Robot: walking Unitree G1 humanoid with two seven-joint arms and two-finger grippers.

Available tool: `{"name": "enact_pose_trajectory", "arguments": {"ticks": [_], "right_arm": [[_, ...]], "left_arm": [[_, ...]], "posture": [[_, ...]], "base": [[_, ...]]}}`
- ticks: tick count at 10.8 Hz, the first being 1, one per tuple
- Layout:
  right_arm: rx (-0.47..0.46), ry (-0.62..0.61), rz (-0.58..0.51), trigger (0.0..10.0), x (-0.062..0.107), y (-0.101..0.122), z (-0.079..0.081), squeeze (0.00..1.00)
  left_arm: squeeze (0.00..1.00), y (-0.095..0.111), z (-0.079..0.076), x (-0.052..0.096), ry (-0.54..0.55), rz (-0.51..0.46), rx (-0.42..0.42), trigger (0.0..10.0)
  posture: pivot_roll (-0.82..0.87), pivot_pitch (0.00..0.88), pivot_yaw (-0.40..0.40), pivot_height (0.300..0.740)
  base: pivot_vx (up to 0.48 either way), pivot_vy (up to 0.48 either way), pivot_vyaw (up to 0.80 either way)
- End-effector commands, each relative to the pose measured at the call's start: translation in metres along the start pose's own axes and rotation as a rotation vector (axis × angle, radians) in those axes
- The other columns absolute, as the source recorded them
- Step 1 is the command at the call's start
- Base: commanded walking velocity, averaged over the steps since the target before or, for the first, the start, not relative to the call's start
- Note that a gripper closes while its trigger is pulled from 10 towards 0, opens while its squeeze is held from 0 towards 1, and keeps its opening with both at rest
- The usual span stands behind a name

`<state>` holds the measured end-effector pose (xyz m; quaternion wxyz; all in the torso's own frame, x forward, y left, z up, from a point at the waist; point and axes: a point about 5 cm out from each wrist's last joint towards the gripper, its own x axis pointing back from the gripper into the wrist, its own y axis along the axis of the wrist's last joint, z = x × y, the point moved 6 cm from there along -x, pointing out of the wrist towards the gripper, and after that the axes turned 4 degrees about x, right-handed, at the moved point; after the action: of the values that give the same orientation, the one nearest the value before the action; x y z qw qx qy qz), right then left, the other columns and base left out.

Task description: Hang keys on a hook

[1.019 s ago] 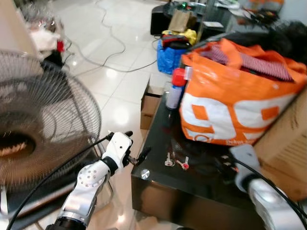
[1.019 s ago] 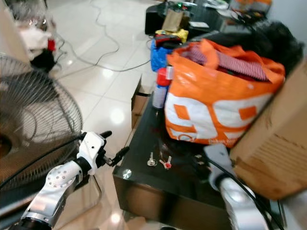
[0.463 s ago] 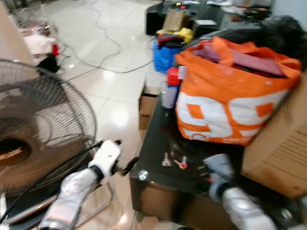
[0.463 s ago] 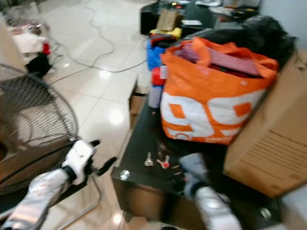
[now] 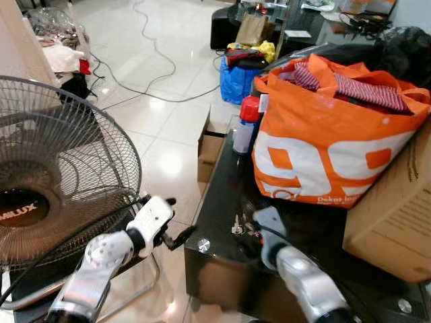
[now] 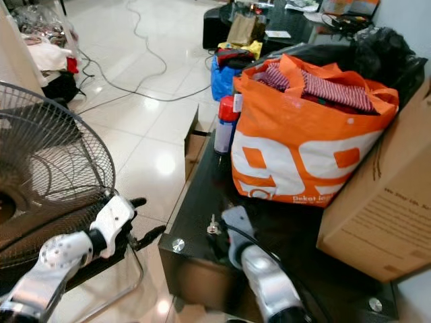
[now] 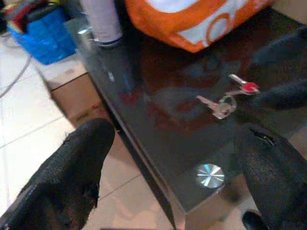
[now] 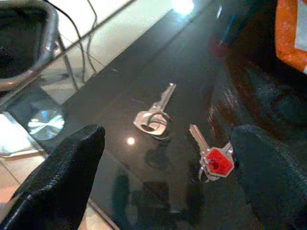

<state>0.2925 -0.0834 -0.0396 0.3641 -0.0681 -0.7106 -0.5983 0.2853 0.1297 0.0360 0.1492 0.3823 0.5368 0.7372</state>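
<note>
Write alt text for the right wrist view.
Two keys, one plain silver and one with a red head, lie on a glossy black table between the open black fingers of the right gripper. An orange bag sits at one corner, pale floor tiles beyond the table's edge.

keys (image 8: 182, 132) on table (image 5: 222, 195) front | bag (image 5: 330, 134) behind | fan (image 5: 60, 175) left

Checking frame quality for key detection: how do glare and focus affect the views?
Right wrist view: keys sharp on the glossy black table, one bright glare spot nearby. Left wrist view: keys softer, tool fingers blurred. Eye views: floor reflects lights.
</note>
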Motion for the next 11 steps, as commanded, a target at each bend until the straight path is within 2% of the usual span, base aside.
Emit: {"name": "enact_pose_trajectory", "arguments": {"ticks": [1,3,5,6,7,8,11], "right_arm": [[0.018,-0.026,0.039,10.0,-0.003,-0.009,-0.004,0.00],[0.053,-0.075,0.079,10.0,-0.008,-0.015,-0.009,0.00],[0.001,-0.150,0.083,10.0,-0.010,-0.018,-0.019,0.00],[-0.078,-0.199,0.058,7.8,-0.012,-0.013,-0.025,0.00],[-0.096,-0.210,0.052,4.5,-0.013,-0.012,-0.026,0.00],[-0.074,-0.221,0.068,0.0,-0.015,-0.014,-0.027,0.00],[-0.070,-0.211,0.068,0.0,-0.017,-0.014,-0.025,0.00]], "left_arm": [[0.00,0.004,-0.009,-0.002,-0.061,0.002,-0.014,10.0],[0.00,0.001,-0.018,0.000,-0.109,0.025,-0.027,10.0],[0.00,0.001,-0.020,0.001,-0.122,0.026,-0.026,10.0],[0.00,0.001,-0.022,0.003,-0.127,0.025,-0.025,10.0],[0.00,0.001,-0.023,0.005,-0.129,0.027,-0.023,10.0],[0.00,0.000,-0.024,0.006,-0.132,0.032,-0.018,10.0],[0.00,0.000,-0.026,0.007,-0.135,0.037,-0.009,10.0]], "posture": [[-0.04,0.053,-0.043,0.740],[-0.04,0.076,-0.044,0.740],[-0.03,0.095,-0.052,0.740],[-0.02,0.103,-0.060,0.740],[-0.02,0.105,-0.063,0.740],[-0.03,0.106,-0.068,0.740],[-0.02,0.104,-0.073,0.740]], "base": [[0.000,0.000,0.00],[0.000,0.000,0.00],[0.000,0.000,0.00],[0.000,0.000,0.00],[0.000,0.000,0.00],[0.000,0.000,0.00],[0.000,0.000,0.00]]}}
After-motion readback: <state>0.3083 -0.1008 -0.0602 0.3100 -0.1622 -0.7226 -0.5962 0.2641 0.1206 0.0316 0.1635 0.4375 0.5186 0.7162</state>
